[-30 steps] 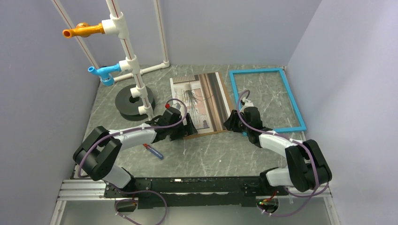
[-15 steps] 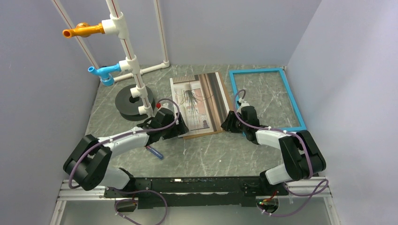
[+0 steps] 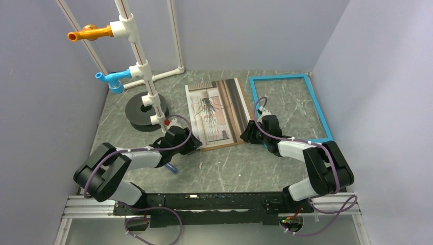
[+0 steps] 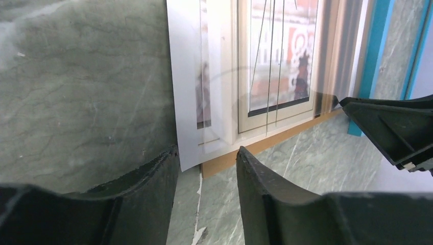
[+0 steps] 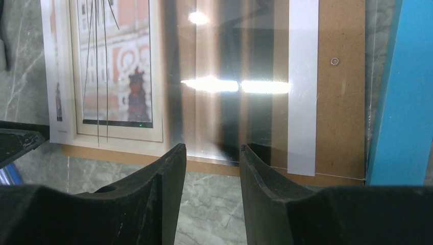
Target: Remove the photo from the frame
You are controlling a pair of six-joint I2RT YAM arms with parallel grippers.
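- Pulling our left tool back from the photo, we are closing it.
- Our right tool is open.
- The photo lies beside the empty frame, so we are not done yet.

- My left gripper has its two dark fingers apart, low over the green marble table.
- The photo has its near white corner just beyond the gap between my fingertips.
- A brown backing board edge shows beneath the photo.
- A turquoise frame strip lies at far right.
- The right gripper pokes in there, black.
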